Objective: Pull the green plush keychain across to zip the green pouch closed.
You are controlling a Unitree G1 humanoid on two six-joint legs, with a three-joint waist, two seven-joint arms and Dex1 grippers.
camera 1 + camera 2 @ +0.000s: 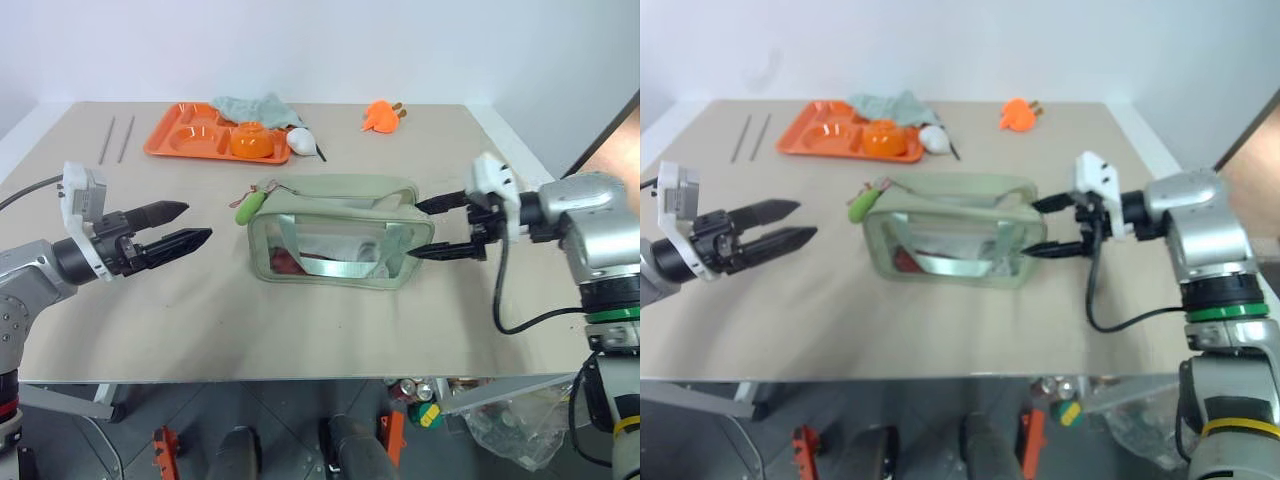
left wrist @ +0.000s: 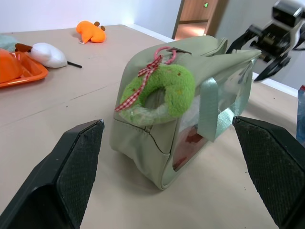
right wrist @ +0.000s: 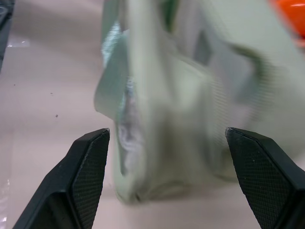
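Green pouch [image 1: 335,232] — pale sage fabric with clear side panels, lying on the tan table [image 1: 200,320] between the two grippers, one short end toward each. Green plush keychain [image 2: 159,93] — lime plush piece with a red-and-white checked loop, hanging at the pouch's top corner on the end that faces the left gripper, directly ahead of that gripper's fingers and apart from them. Left gripper [image 1: 180,226] — jaws spread wide, empty, pointing at the keychain end of the pouch with bare table between. Right gripper [image 1: 432,228] — jaws spread wide, holding nothing, at the opposite end of the pouch; the fingertips lie just beside the fabric, one near the top edge and one near the lower corner, and contact cannot be told. Orange tray [image 1: 190,135] — at the table's far side, beyond the left gripper, with an orange bowl [image 1: 252,142] in it and a teal-grey cloth [image 1: 255,108] at its back edge. White object [image 1: 302,142] — just beside the tray. Orange plush toy [image 1: 381,116] — far edge of the table, beyond the right gripper, well apart from the pouch.
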